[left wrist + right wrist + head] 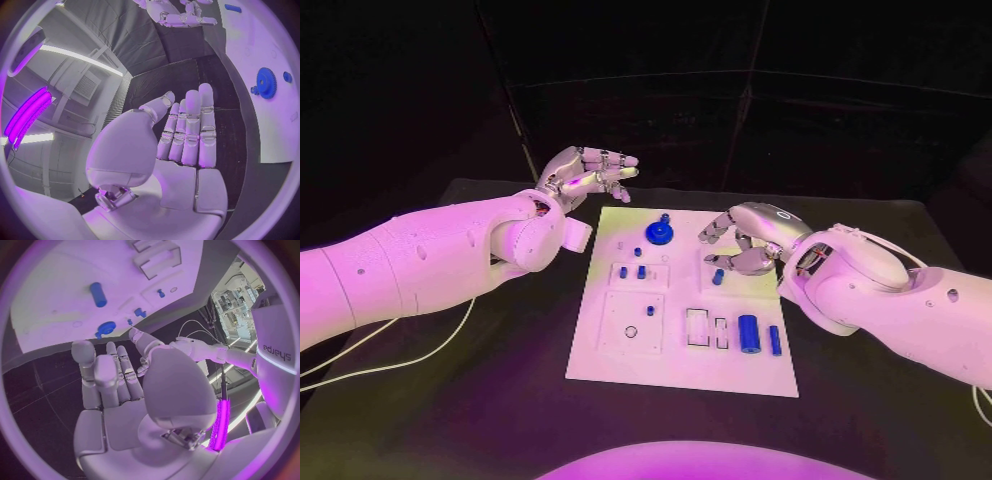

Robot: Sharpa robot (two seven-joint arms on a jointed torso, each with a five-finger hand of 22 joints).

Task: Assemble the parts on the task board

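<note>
While blue parts (749, 333) sit in board (678, 372) recesses.

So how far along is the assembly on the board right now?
Early, by the look of it. The blue gear sits at the task board's far end and small pegs stand mid-board. Both the left hand and right hand hold nothing. The blue cylinder lies loose.
</note>
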